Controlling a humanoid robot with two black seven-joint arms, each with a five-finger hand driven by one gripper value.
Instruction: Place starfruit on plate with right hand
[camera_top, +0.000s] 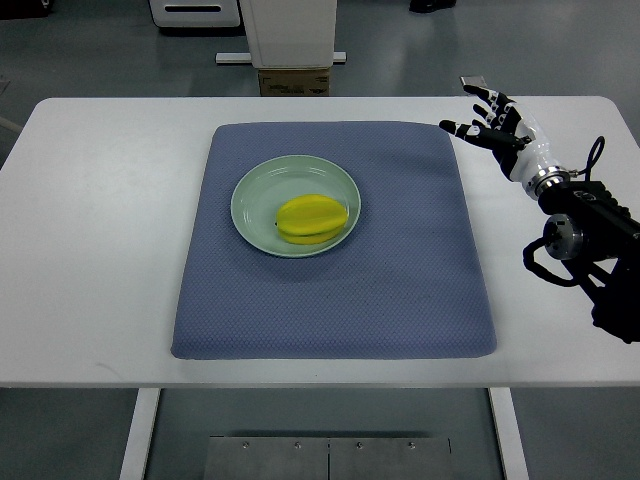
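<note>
A yellow starfruit (312, 218) lies on the pale green plate (254, 187), slightly right of the plate's middle. The plate sits on a blue-grey mat (400, 280) in the middle of the white table. My right hand (487, 122) hovers over the table beyond the mat's far right corner, well away from the plate. Its fingers are spread and hold nothing. The right arm (585, 225) comes in from the right edge. No left arm shows.
The white table (100, 250) has bare margins left and right of the mat. A white machine base and a cardboard box (294, 80) stand on the floor behind the table's far edge.
</note>
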